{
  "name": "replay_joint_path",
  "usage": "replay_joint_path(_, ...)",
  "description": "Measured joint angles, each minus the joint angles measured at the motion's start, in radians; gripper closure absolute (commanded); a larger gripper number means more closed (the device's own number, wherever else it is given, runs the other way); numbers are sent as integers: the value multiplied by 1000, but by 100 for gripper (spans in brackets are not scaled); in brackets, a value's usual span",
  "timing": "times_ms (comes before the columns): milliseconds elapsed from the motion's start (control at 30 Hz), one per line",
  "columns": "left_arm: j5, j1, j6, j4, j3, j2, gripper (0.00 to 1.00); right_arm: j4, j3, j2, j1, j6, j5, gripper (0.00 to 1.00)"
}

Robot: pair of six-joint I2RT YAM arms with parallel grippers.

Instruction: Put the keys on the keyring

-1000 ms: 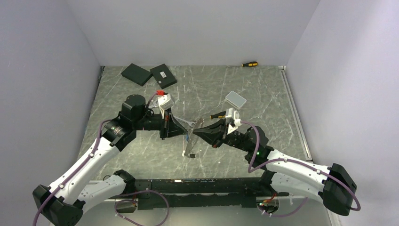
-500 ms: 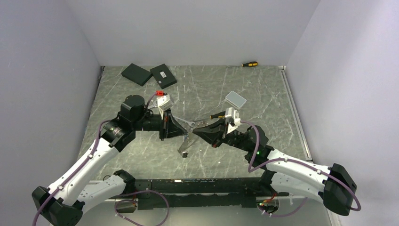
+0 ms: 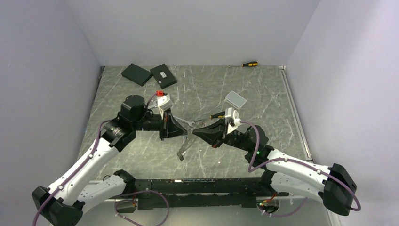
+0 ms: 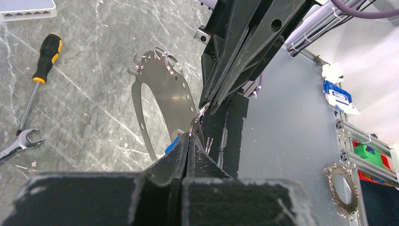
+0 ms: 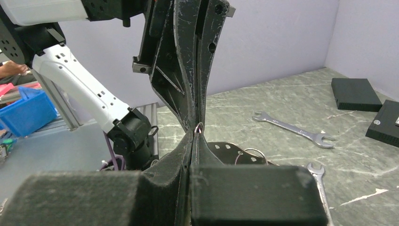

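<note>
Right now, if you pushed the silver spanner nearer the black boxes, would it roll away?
Probably not: the spanner looks flat, so it would likely slide on the table rather than roll. It looks like solid metal, so probably stiff. Its shiny surface might be slippery.

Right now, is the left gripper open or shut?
Shut. In its wrist view the left gripper has its fingers pressed together with no gap, their tips pinching a small wire ring.

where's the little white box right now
In the top view the white box lies on the table right of centre, just beyond the right arm, with a yellow-and-black screwdriver just nearer and to its left.
</note>
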Motion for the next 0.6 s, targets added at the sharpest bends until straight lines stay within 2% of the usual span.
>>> replay_joint_path(600,-4,0,1,-3,0,7,100,-13,0,9,0,8,-43,100)
